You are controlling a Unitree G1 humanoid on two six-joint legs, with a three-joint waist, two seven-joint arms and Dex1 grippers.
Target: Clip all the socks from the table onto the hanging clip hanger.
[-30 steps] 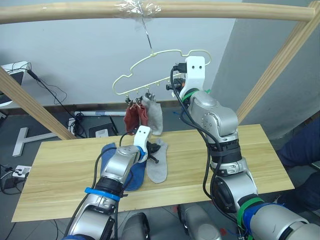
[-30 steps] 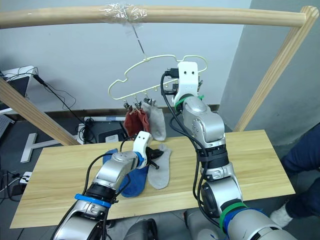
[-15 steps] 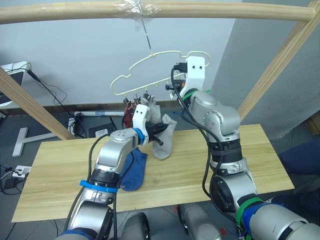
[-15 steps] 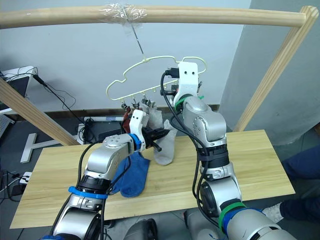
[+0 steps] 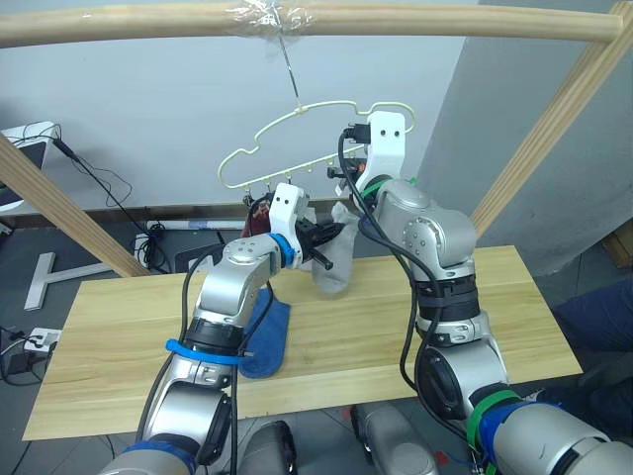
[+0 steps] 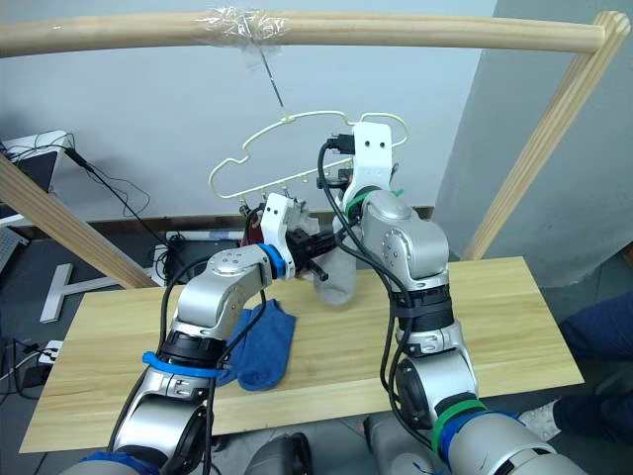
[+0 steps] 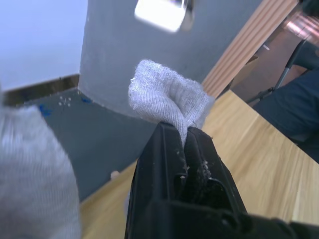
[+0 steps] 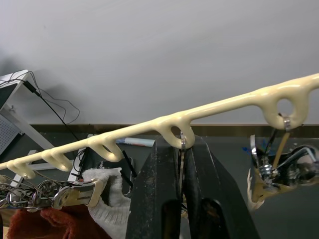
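1. Left pincer [image 6: 318, 244] is pressed together on the cuff of a light grey sock [image 5: 336, 259]. In the left wrist view the knit bunches out above the closed fingertips [image 7: 172, 137].
2. Change over the last second: that sock was flat on the worktop [image 5: 495, 297] beside the blue one. Half a second ago it was partly lifted. Now it hangs clear of the wood, with its cuff just below the clip row. So pick-up is done and the step in hand is presenting the cuff to a clip.
3. Right pincer [image 8: 183, 164] is squeezed onto a metal clip [image 8: 182, 149] hanging from a loop of the pale-yellow clip hanger [image 5: 297, 134]. My read is that it is pressing the clip open for the sock, but I can't tell whether the clip mouth is actually open.
4. Already on the hanger: a rust red sock [image 8: 55, 221] and a second light grey sock [image 8: 109, 199], both on clips further along the row. I can't count exactly how many hang there.
5. A blue sock [image 5: 262, 341] lies on the worktop near the left arm, so at least that one remains after the grey sock.
6. Risk: the hanger hangs from its hook [image 5: 290, 67] on the taped wooden pole [image 5: 415, 18], so it may rock as the cuff goes in.
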